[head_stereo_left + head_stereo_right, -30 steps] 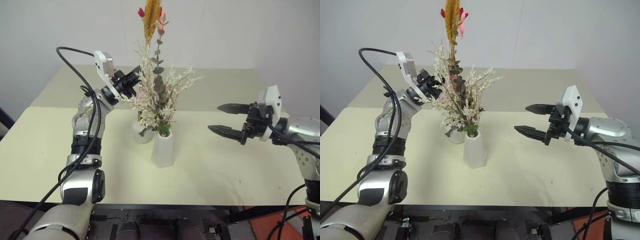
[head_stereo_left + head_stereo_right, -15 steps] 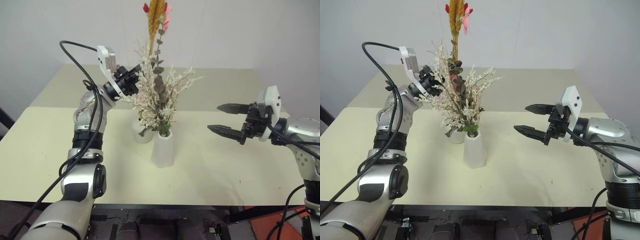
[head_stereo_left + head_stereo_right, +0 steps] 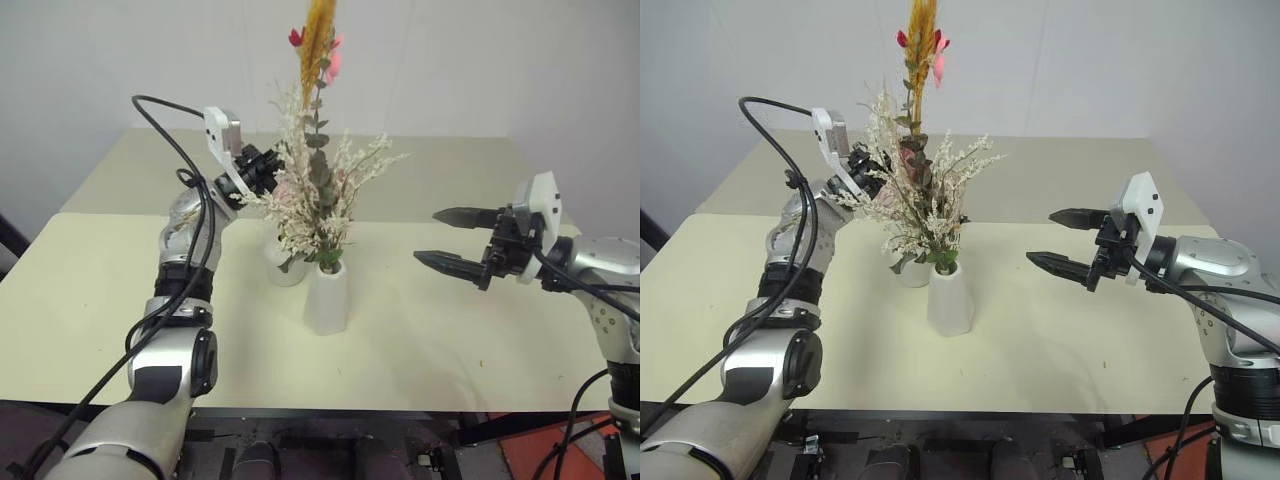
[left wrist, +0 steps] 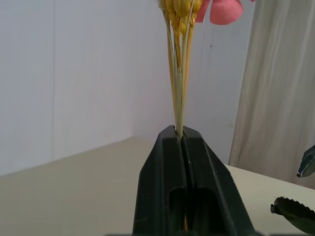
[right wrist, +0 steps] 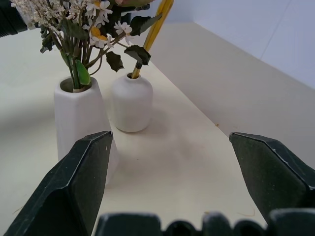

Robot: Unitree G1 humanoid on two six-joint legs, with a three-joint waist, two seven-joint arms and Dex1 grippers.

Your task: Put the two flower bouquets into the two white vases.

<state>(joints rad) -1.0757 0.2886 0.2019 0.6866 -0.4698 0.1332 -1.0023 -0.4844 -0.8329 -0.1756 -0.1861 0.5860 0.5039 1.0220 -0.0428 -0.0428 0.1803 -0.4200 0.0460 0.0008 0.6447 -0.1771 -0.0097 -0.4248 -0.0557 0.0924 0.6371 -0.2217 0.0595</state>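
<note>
The task looks nearly finished. The bushy bunch point(image 3: 923, 205) already stands in the tall vase point(image 3: 949, 296) near the middle of the desk point(image 3: 1060, 330), its stems down in the mouth. The straw bunch point(image 3: 919, 60) rises upright behind it, and the right wrist view shows its yellow stems entering the mouth of the short vase point(image 5: 130, 103), which sits just beside the tall one, on its far side. The left hand point(image 3: 866, 166) is clamped on those straw stems partway up, its fingers point(image 4: 184, 162) pressed together around them, so this bunch seems seated, or all but seated, yet not let go. The right hand point(image 3: 1058, 240) hovers well apart to the side, fingers spread wide and holding nothing. What appears left is to settle the stems fully if needed, release them and draw the left hand away without tipping either vase.
</note>
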